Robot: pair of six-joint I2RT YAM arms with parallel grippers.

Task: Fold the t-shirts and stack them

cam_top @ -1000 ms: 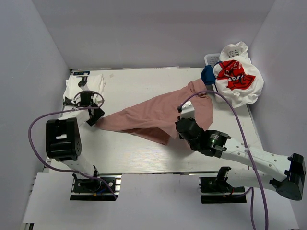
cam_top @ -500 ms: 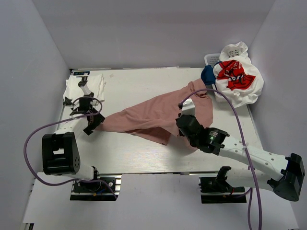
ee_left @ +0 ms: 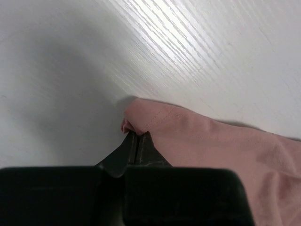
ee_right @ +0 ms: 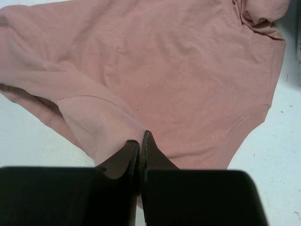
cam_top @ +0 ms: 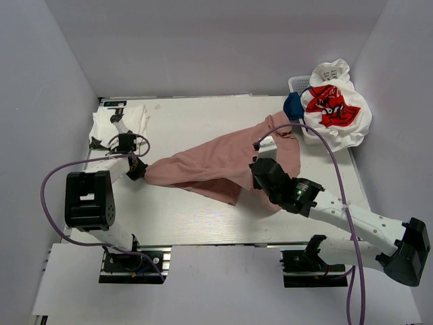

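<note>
The left pincer [ee_left: 136, 137] and the right pincer [ee_right: 140, 139] each pinch tight an edge of the pink t-shirt [cam_top: 216, 159] spread on the worktop [cam_top: 203, 122].

No text, brand or number can be read anywhere. The white t-shirt [cam_top: 352, 125] at the far right carries a red graphic [cam_top: 329, 103] with pale strokes too small to read, and faint dark marks [cam_top: 331, 72] near its collar are illegible.

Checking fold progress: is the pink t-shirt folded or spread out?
Spread out, not folded: the pink t-shirt lies stretched and wrinkled across the table, its ends pinched by the left gripper and right gripper.
</note>
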